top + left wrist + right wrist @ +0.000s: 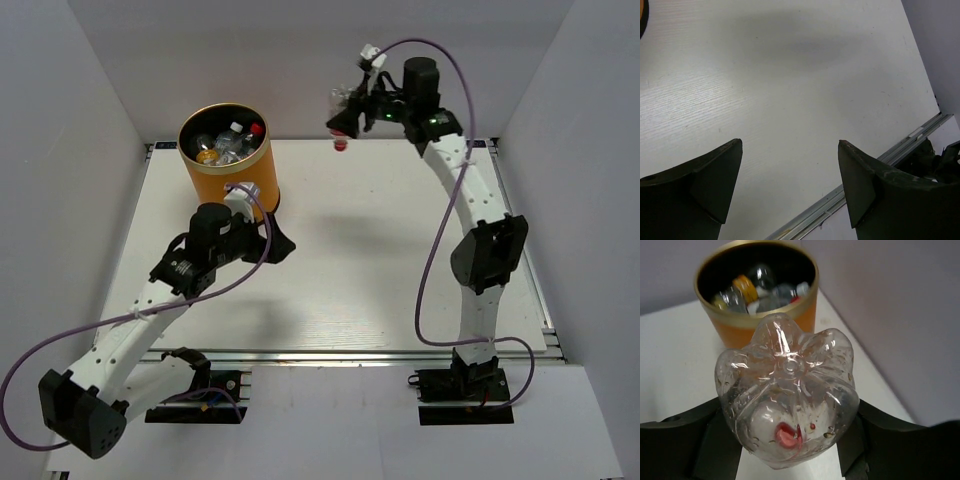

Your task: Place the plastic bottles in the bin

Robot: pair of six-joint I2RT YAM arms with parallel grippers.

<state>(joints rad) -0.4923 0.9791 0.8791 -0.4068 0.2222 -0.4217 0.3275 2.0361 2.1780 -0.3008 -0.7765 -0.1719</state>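
Snugly, bottle sits inside right pincer.

White table between plain grey walls.

Open air lay between the raised right gripper, clamped on a bottle, and the bin; bottles already crowded its mouth; the left gripper, jaws apart, sat just beside its near wall.
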